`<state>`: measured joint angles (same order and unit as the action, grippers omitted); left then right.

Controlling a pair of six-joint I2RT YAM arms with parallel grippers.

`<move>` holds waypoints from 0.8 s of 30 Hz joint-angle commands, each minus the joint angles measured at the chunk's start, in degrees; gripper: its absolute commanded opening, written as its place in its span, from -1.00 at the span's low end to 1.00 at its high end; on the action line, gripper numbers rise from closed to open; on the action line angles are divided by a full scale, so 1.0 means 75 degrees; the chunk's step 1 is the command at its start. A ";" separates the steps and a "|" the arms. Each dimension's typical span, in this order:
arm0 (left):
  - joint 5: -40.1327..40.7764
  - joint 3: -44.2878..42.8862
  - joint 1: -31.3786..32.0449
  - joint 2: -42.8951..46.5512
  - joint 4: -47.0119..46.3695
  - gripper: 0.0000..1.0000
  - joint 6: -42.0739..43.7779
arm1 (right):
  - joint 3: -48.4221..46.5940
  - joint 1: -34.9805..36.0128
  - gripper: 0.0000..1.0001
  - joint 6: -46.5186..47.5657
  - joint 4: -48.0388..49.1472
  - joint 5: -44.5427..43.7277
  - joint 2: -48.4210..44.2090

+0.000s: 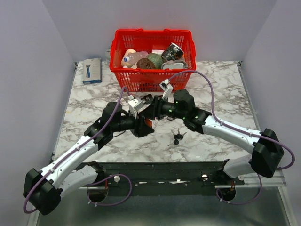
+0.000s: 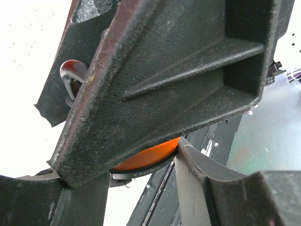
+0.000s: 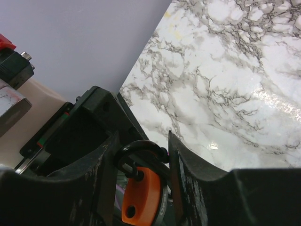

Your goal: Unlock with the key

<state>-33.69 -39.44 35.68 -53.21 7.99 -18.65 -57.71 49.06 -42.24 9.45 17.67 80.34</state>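
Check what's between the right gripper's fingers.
The orange padlock, shackle toward the tips, sits between the fingers of the right gripper; the right wrist view shows it.

In the top view the padlock (image 1: 148,123) is only an orange sliver, buried where the left gripper (image 1: 142,125) and right gripper (image 1: 153,116) meet. The keys (image 1: 178,137) on the table (image 1: 225,94) are two, with black heads. In the left wrist view one finger (image 2: 164,80) covers nearly all the lock, and the print on its rim is too blurred to read; in the right wrist view the lock runs off the bottom edge, and whether those fingers (image 3: 181,165) press it cannot be told.
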 commanded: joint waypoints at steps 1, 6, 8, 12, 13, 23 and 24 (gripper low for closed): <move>-0.0511 0.0114 0.0047 0.0052 -0.1028 -1.00 -0.0383 | 0.0195 -0.0025 -0.80 -0.0169 0.0450 0.0116 0.0094; -0.0653 0.0325 0.0105 -0.0310 -0.2001 -1.00 -0.1365 | 0.0639 -0.0470 -0.99 0.0239 0.0719 0.0479 -0.0094; -0.0489 0.0407 0.0187 -0.0510 -0.2517 -1.00 -0.1672 | 0.0734 -0.0703 -0.95 0.0463 0.0674 0.0736 -0.0164; 0.0284 0.0325 0.0352 -0.1293 -0.2752 -1.00 -0.2246 | 0.0945 -0.1068 0.11 0.1083 0.0031 0.0564 -0.0410; 0.0575 0.0314 0.0352 -0.1412 -0.2822 -1.00 -0.2398 | 0.1003 -0.1126 0.33 0.1166 -0.0401 0.0353 -0.0550; 0.2358 -0.0832 0.0352 -0.3239 -0.1594 -1.00 -0.2961 | 0.2034 -0.2614 0.83 0.1401 -0.1705 -0.1218 -0.1826; 0.2406 -0.0986 0.0363 -0.3473 -0.1442 -1.00 -0.3066 | 0.2186 -0.2673 0.86 0.1425 -0.1717 -0.1289 -0.1910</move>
<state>-22.85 -39.88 38.28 -73.30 -6.55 -38.11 -44.51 31.40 -33.43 0.43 13.43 69.69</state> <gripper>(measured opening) 0.578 0.907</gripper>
